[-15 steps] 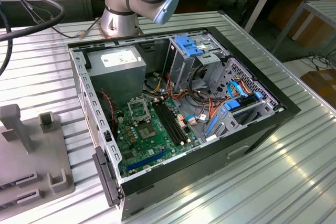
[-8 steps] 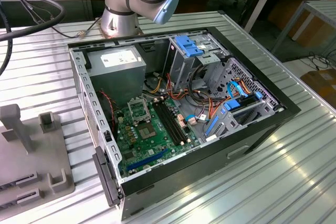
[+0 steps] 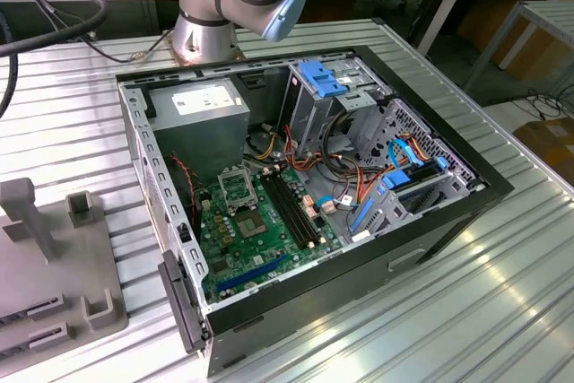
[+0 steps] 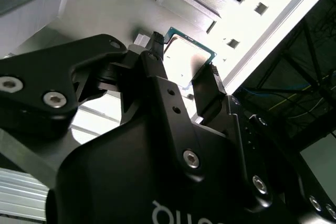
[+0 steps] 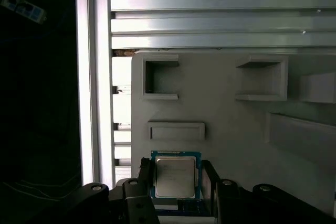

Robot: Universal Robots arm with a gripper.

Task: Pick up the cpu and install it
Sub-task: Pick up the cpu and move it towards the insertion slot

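Both wrist views: the gripper (image 5: pixel 176 166), jaws clenched on the cpu (image 5: pixel 176 179); exterior view: the open computer case (image 3: pixel 341 307).

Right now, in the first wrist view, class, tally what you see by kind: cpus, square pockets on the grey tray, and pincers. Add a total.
cpu: 1
square pockets: 2
pincer: 1
Total: 4
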